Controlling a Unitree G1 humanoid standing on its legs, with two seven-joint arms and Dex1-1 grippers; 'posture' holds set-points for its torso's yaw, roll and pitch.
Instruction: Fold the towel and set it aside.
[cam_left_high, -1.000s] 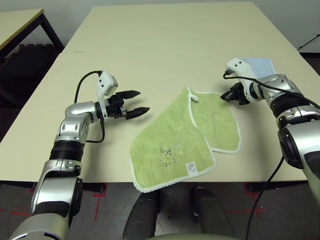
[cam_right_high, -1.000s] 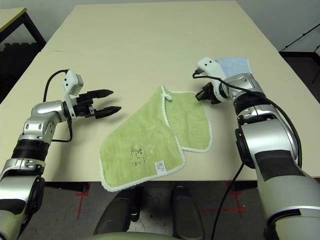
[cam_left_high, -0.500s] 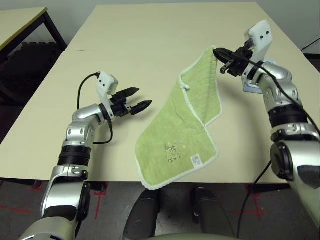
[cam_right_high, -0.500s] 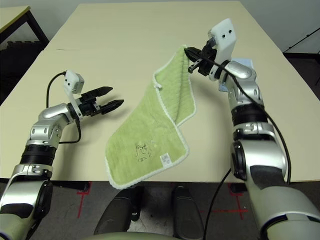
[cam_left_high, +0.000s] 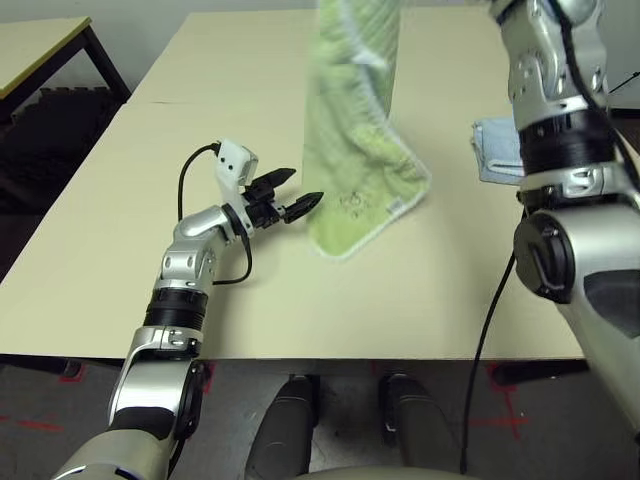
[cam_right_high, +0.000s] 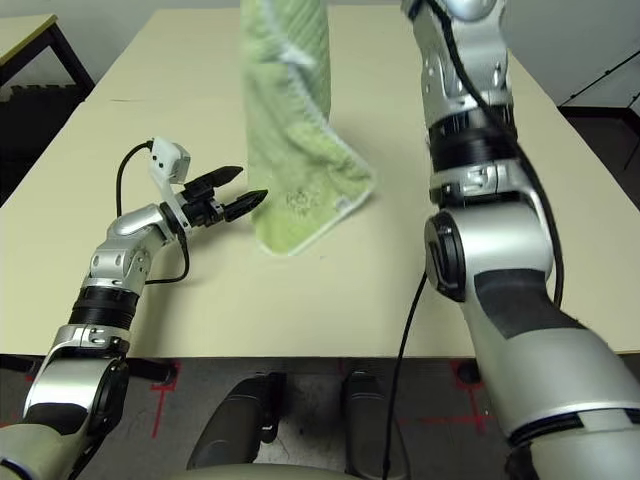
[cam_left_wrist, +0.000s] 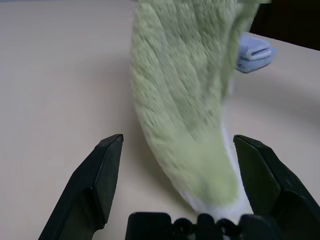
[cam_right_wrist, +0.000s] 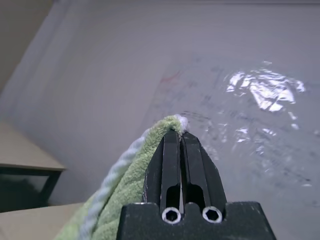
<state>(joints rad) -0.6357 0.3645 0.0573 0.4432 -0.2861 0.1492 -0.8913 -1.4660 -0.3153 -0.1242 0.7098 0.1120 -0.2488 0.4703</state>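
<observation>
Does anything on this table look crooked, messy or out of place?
Only the green towel: it hangs bunched from the right hand, off the table. The left hand waits open beside it. The blue towel lies neatly folded.

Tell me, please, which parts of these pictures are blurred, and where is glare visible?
Left eye view: the hanging towel is smeared by motion, while the left gripper stays sharp. Left wrist view: the towel looks soft, and the blue towel behind is out of focus. Right wrist view: bright glare patches on the wall.
</observation>
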